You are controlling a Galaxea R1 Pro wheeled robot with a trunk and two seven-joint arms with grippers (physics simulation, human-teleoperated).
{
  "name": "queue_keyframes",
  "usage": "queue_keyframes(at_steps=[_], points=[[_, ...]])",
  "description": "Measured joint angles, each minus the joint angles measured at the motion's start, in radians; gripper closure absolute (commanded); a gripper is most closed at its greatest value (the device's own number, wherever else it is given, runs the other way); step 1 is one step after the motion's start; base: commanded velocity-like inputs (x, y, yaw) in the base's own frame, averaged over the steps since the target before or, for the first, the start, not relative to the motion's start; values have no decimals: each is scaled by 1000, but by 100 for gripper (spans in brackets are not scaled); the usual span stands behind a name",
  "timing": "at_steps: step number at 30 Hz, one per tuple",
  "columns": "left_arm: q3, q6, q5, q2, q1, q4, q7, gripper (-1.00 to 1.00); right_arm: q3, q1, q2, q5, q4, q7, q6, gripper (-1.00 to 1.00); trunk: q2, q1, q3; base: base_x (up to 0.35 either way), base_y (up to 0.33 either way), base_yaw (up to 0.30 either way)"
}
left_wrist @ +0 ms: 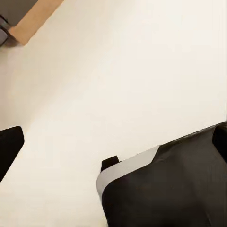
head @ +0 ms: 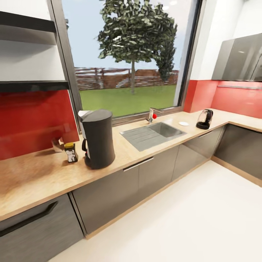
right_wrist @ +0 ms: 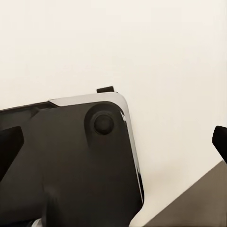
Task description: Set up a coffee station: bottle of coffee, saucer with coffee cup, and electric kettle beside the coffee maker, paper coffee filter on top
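Tall black drip coffee maker (head: 97, 139) upright on long beige wood-grain surface (head: 32, 178). Just beside it, toward red backsplash (head: 34, 120): small dark coffee bottle (head: 71, 152) with tan-yellow lid; label writing too small to read. Farther along, inset steel sink (head: 153, 134), then small flat white saucer (head: 183, 123) and squat dark electric kettle (head: 204, 119), near each other, well apart from coffee maker. Dark floating wall shelf (head: 32, 86) above. Left claw, right claw: black fingertips at wrist-view edges over pale floor (head: 182, 225); state cannot be told.

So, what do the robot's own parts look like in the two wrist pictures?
In both wrist views, black fingertips show at the picture edges over the pale floor. Below is a matte black robot body with a silver-grey edge and a round black knob.
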Motion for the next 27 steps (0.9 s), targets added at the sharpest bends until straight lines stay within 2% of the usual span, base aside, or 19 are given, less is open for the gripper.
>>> queue_keyframes(at_steps=[2,3,4,6,7,8,10,11,12,14,18,20,24,27], points=[[6,0,20,2,1,66,44,-100,0,0,0,0,0,0,1,-100,0,0,0,0,0,-263],[13,0,53,7,2,117,80,-100,0,0,0,0,0,0,1,-100,0,0,0,0,0,-263],[12,0,68,11,2,134,92,-100,0,0,0,0,0,0,1,-100,0,0,0,0,0,-263],[13,2,145,25,3,178,120,-100,0,0,0,0,0,1,1,-100,0,0,0,0,0,-263],[12,3,170,28,3,186,124,-100,0,0,0,0,0,1,1,-100,0,0,0,0,0,-263],[12,11,246,33,4,202,129,-100,0,0,0,0,0,2,1,-100,0,0,0,0,0,-263],[8,65,335,37,5,215,134,-100,0,0,0,0,-1,4,1,-100,0,0,0,0,0,-263],[7,105,352,36,5,217,135,-100,0,0,-1,0,-1,4,1,-100,0,0,0,0,0,-263],[5,173,366,35,5,218,136,-100,0,0,-1,0,-1,5,1,-100,0,0,0,0,0,-263],[2,248,372,36,5,219,137,-100,0,0,-2,0,-1,6,1,-100,0,0,0,0,0,-263],[-5,305,371,49,22,220,137,-100,3,0,1,1,-1,6,3,-100,0,0,-1,0,0,-203],[-9,311,350,53,35,220,137,-100,4,0,2,3,-1,6,3,-100,0,0,-1,0,0,-64],[-9,317,287,70,43,220,156,-100,18,0,3,4,-2,5,2,-100,0,0,-2,0,0,-19],[-10,318,269,75,45,220,170,-100,35,0,3,3,-3,4,1,-100,0,0,-2,0,0,-2]])
